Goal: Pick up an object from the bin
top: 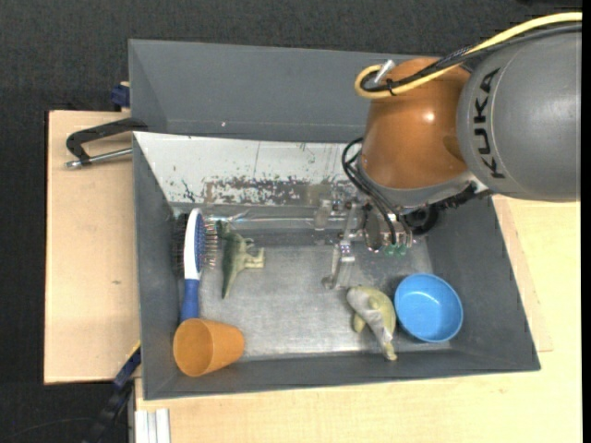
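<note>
Grey bin [148, 247]: tool [340, 270] down nr floor, right of ctr (open or shut: can't tell). Blue bowl [429, 309] front right; orange cup [208, 346] front left, well apart. Nearest: yellow-green toy [371, 314], just below tool in view, beside bowl.

Dark, speckled carpet-like flooring [277, 7] lies behind and to the left of the grey metal bin [277, 81]; bright light glares on the bin's far inner wall.

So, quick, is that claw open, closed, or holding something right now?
Gripper: cannot be told whether it is open or closed. It hangs close to the yellowish toy beside the blue bowl.
</note>
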You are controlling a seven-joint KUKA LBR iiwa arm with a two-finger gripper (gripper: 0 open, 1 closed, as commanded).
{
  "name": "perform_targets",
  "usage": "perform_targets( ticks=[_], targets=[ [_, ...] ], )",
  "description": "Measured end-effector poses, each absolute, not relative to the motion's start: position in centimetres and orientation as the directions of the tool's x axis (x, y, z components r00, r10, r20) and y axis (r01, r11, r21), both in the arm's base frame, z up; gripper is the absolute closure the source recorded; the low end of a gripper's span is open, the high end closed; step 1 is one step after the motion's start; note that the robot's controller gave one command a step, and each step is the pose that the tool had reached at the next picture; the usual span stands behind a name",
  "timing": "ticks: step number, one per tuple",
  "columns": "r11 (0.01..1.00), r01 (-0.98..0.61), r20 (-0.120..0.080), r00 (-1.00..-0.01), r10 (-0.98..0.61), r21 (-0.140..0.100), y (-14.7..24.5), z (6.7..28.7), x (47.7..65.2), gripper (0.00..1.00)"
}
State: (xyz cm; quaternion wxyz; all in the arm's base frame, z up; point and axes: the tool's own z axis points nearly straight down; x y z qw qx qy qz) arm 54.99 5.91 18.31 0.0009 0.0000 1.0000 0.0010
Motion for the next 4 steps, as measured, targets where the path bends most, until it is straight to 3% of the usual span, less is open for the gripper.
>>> perform_targets(
  ticks=[1, 2, 3, 4],
  targets=[
    [1.000, 0.005, -0.008, -1.000, 0.005, 0.007, 16.4, 17.8, 58.8, 0.00],
    [0.935, -0.355, -0.003, -0.935, -0.355, 0.001, 16.5, 7.8, 59.6, 0.00],
    [0.935, -0.355, -0.008, -0.935, -0.355, 0.001, 16.5, 8.1, 59.7, 1.00],
    [0.904, -0.427, -0.015, -0.904, -0.427, -0.001, 17.9, 22.2, 59.3, 1.00]
  ],
)
